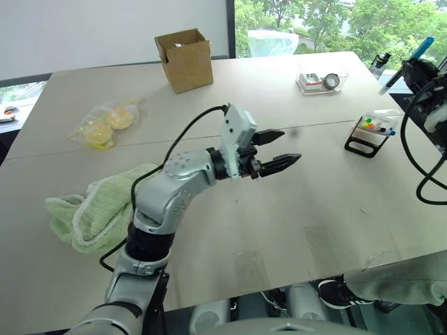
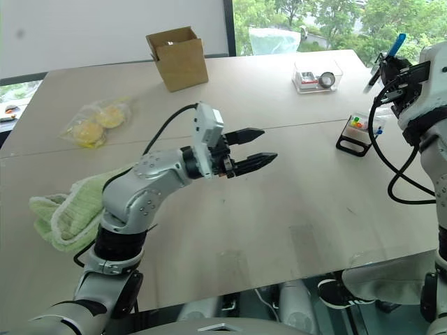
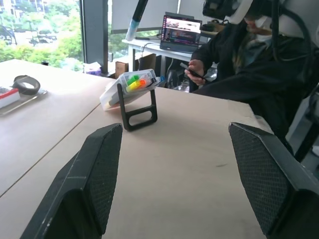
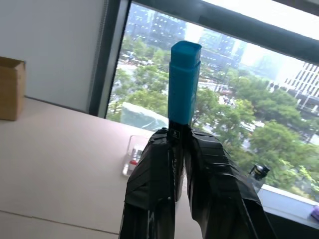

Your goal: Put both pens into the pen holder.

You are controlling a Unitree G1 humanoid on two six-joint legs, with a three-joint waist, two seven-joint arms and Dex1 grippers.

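The thin black pen with light blue ends (image 2: 388, 57) was raised above the table's right edge, clamped in the right gripper (image 4: 182, 137). Below stood the black-framed clear pen holder (image 1: 374, 132). The left gripper (image 1: 278, 149) hung mid-table, fingers apart, empty.

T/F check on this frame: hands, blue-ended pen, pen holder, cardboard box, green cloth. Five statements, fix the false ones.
1. The right hand is shut on the blue-ended pen. True.
2. The left hand holds a pen. False: its fingers stand apart with nothing between them.
3. The pen holder stands on the table on the robot's right. True.
4. The cardboard box lies tipped on its side. False: it stands upright with its top open.
5. The green cloth lies beside the pen holder. False: it lies on the robot's left, far from the pen holder.
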